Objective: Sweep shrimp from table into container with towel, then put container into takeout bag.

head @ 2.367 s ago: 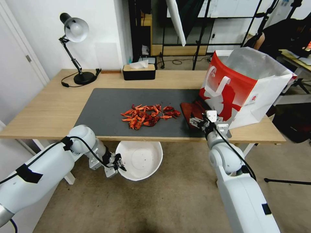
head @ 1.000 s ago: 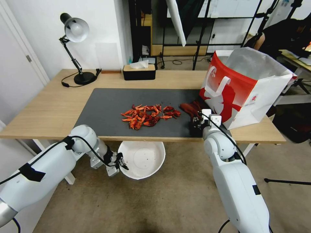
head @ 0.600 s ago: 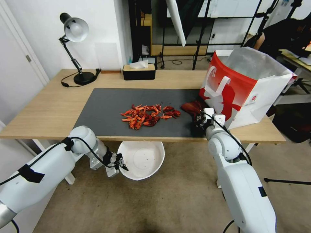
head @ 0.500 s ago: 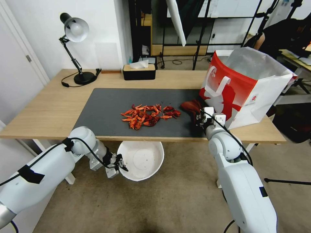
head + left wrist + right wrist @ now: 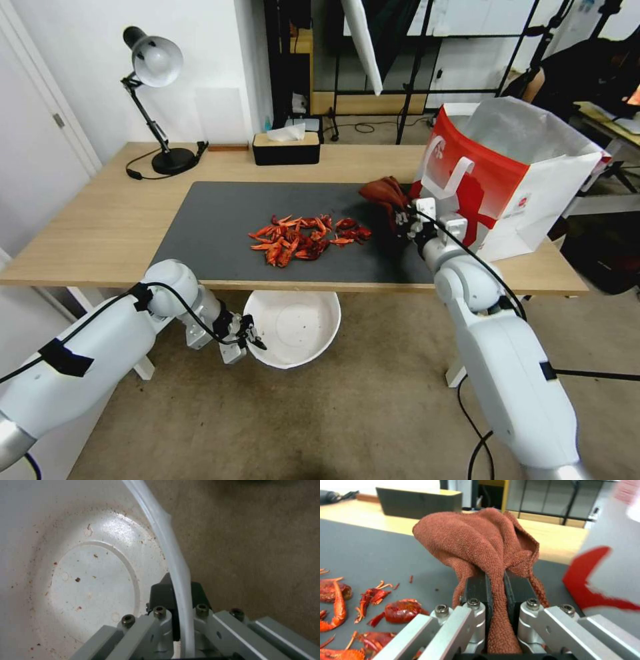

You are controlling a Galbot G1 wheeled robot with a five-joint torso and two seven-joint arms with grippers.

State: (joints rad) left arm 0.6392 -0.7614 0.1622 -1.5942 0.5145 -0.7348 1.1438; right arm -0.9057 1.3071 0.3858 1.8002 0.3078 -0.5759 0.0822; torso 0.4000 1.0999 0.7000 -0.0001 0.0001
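Observation:
The shrimp (image 5: 304, 239) lie in a red-orange pile mid-mat on the table (image 5: 100, 220); in the right wrist view the shrimp (image 5: 340, 600) are close by. My right gripper (image 5: 400, 215) is shut on the rust-red towel (image 5: 381, 191), holding it off the mat just right of the pile and beside the takeout bag (image 5: 507, 173). The towel (image 5: 480, 542) bunches out past the right gripper (image 5: 496, 590). Below the table's front edge, my left gripper (image 5: 250, 333) is shut on the rim of the white container (image 5: 293, 327); the container (image 5: 93, 580) is pinched at its rim by the left gripper (image 5: 176, 597).
A black tissue box (image 5: 287, 148) and a desk lamp (image 5: 157, 100) stand at the table's back. The takeout bag stands open at the right end. Carpet floor (image 5: 347, 420) lies below the container.
My right gripper has closed on the towel and moved it back beside the bag. The left gripper and container have barely moved.

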